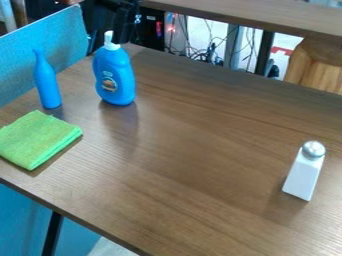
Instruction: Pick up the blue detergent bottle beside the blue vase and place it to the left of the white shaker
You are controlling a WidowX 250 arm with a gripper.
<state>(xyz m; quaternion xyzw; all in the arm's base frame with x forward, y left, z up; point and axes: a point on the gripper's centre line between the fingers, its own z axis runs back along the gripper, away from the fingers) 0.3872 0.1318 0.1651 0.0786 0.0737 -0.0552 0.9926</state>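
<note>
In the camera view, the black gripper (125,31) is at the top, near the blue bottle with a white cap (115,75); whether it is open or closed cannot be told. The bottle stands upright on the brown table (194,150), between a slim blue bottle (47,82) and a white shaker (305,172).

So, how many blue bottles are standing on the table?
2: a slim bottle at the left, just beyond the green cloth, and a wider bottle to its right.
</note>
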